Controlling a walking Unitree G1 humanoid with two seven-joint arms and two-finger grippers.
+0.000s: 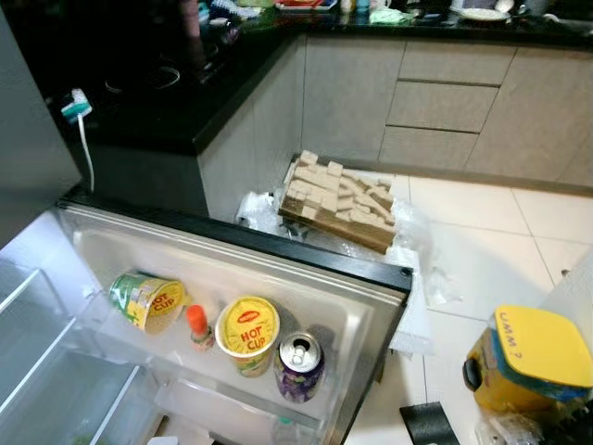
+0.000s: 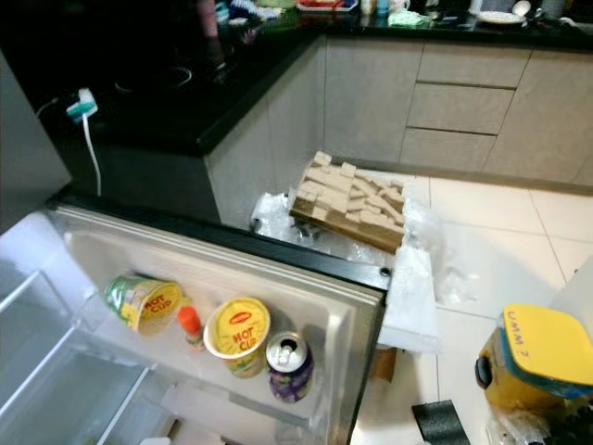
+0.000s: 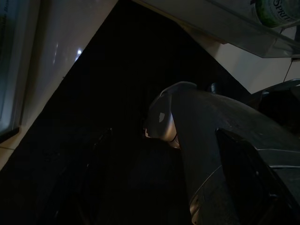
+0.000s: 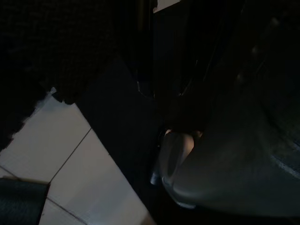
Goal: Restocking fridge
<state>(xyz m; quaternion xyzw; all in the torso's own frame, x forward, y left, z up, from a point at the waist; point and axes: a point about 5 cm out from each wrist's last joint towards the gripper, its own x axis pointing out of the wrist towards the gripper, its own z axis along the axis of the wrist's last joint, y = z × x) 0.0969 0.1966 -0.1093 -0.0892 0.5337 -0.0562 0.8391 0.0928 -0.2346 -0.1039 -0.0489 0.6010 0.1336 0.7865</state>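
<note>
Open white fridge door shelf (image 1: 357, 320) with yellow noodle cups (image 1: 247, 332) and purple can (image 1: 298, 365); state of both grippers impossible to tell.

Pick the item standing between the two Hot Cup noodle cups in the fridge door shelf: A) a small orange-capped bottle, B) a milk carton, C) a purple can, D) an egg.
A: the small orange-capped bottle stands between the tipped cup and the upright cup; the purple can sits on the far side.

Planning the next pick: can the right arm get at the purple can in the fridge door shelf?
Probably yes: the purple can stands upright at the shelf's open end beside a Hot Cup, nothing above it.
</note>
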